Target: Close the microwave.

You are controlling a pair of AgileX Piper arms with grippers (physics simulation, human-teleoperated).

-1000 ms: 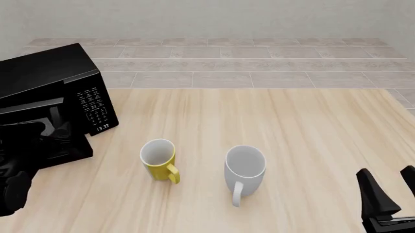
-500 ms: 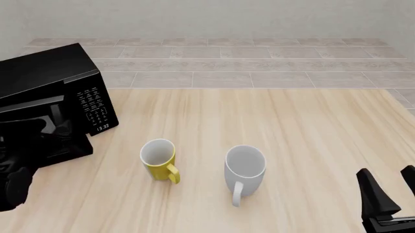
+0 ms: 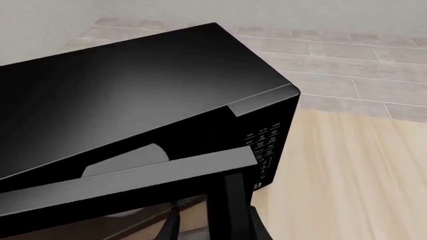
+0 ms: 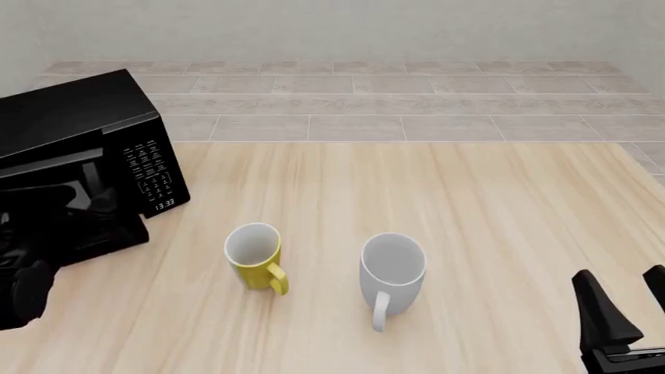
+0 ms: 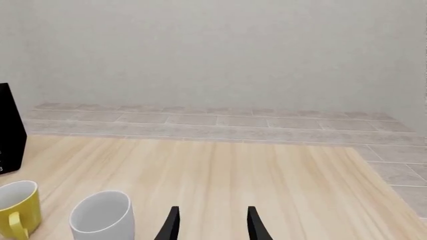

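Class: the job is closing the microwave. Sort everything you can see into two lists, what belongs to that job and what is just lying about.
Belongs to the job:
glossy black box-shaped microwave, door ajar
left gripper, at the door

Just lying about:
yellow ceramic mug
white ceramic mug
right gripper, idle

microwave [image 4: 83,148] left side cut off, left claw [image 4: 62,222] indistinct against door

On table [image 4: 488,202]: microwave [image 4: 83,132] at far left; two mugs near front centre, one mug [image 4: 254,255] left of the other [image 4: 393,271], apart; left arm [image 4: 31,257] before microwave; right gripper [image 4: 624,300] at front right.
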